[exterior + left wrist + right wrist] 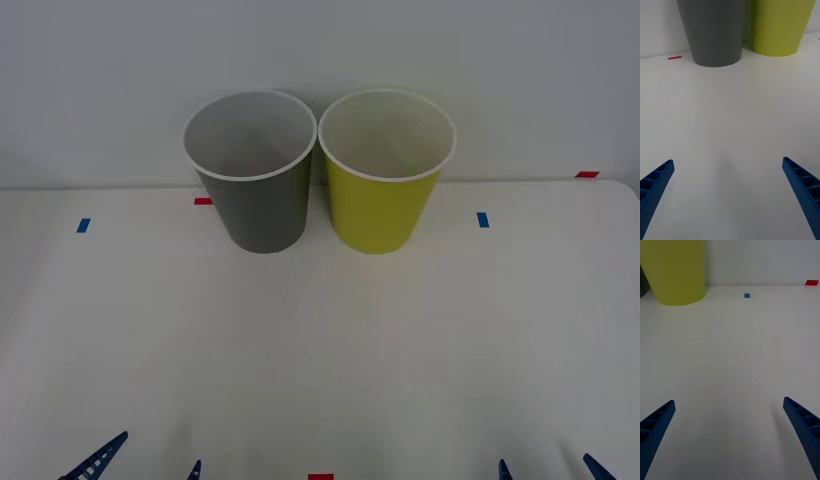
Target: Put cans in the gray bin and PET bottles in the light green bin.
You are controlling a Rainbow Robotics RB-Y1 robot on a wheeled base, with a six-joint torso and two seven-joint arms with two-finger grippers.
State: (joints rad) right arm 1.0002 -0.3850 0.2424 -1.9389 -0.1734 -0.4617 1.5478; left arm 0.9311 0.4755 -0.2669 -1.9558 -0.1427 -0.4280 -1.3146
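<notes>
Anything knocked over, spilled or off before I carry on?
Nothing stands out. The gray bin and green bin stand upright side by side at the table's far edge. Left tool and right tool wait open at the near edge.

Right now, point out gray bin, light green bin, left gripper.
gray bin (262, 205): front view, outer gray wall.
light green bin (380, 210): front view, outer green wall.
left gripper (728, 195): left wrist view, midway between the open blue fingertips.
</notes>
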